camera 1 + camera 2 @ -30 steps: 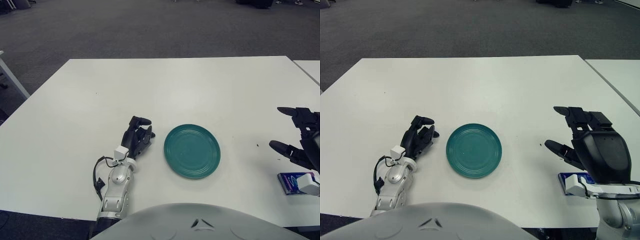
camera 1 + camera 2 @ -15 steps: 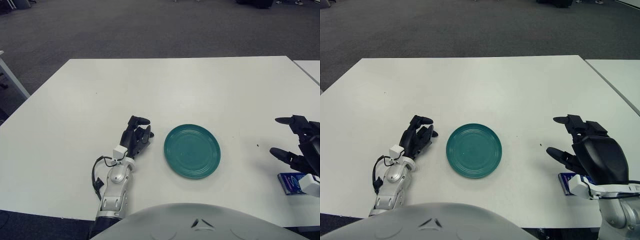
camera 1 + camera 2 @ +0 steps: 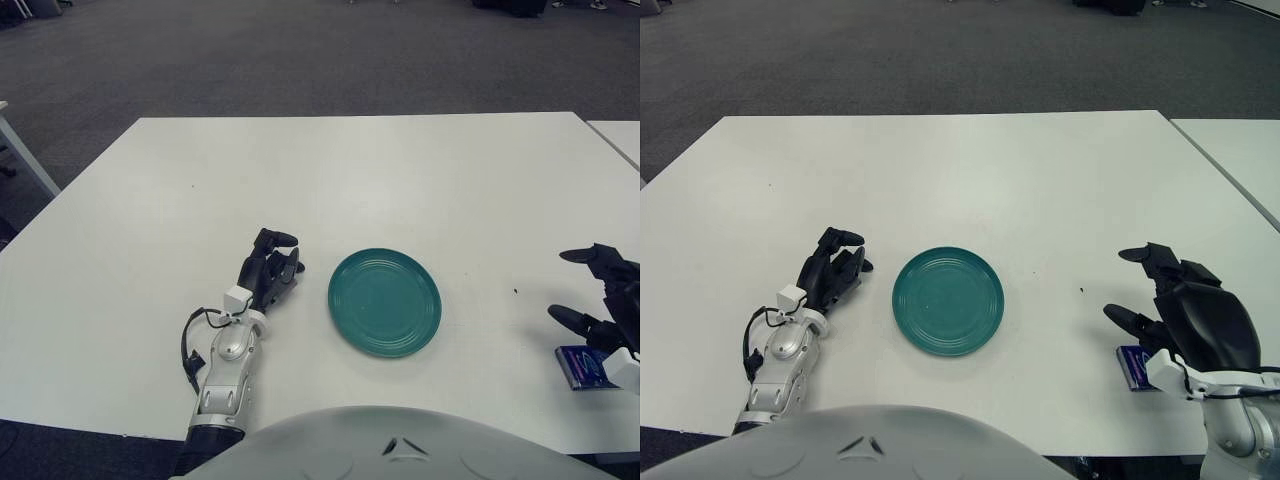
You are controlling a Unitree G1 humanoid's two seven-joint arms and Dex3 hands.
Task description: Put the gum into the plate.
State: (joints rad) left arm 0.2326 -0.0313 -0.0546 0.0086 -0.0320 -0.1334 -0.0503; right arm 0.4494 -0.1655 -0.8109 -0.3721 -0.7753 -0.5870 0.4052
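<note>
Now, scene: a white table [image 3: 970, 170] with a plate, a gum pack and both robot hands on or over it, grey carpet beyond.
Plate: the teal plate [image 3: 948, 300] sits near the table's front middle, upright, with nothing in it.
Gum: the blue gum pack [image 3: 590, 367] lies flat on the table near the front right edge, well apart from the plate and on its right.
Gum cover: in the right eye view most of the pack is hidden under the right hand and wrist; only its left end shows.
Right hand: the right hand [image 3: 1185, 320] is over the table's right side, directly above and slightly behind the gum, palm turned down toward the table.
Right hand state: its fingers [image 3: 1130, 321] are spread and point left, with a clear gap between the upper and lower ones; they hold nothing.
Contact with gum: I cannot tell whether the hand touches the pack.
Left hand: the left hand [image 3: 268, 272] shows just left of the plate, apart from its rim, forearm running back to the front edge.
Left hand state: fingers loosely bent, holding nothing.
</note>
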